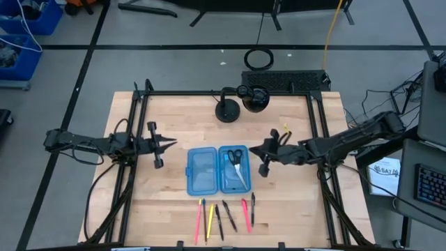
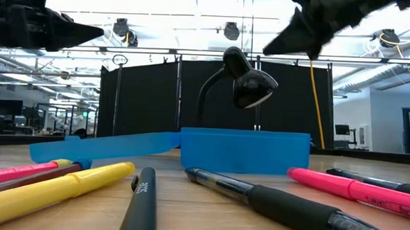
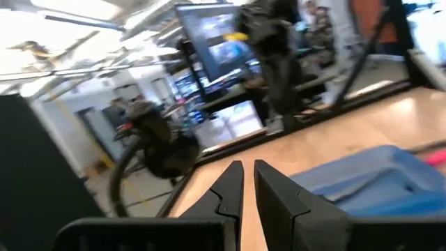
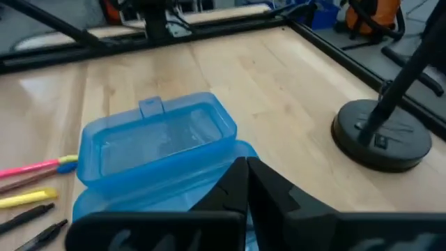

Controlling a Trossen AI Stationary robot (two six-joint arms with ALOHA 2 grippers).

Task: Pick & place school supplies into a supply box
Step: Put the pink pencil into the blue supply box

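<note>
Supply box (image 1: 217,169) lies open at the middle of the tabletop (image 1: 174,125), scissors (image 1: 235,162) already in its right half, seven pens (image 1: 224,216) lined up just in front. To its left, the left end effector (image 1: 167,144) hovers, fingers nearly together, gripping nothing. To its right, the right end effector (image 1: 255,150) hangs above the tabletop, fingers pressed together and empty. Judged next: open over a pen and descend.
</note>
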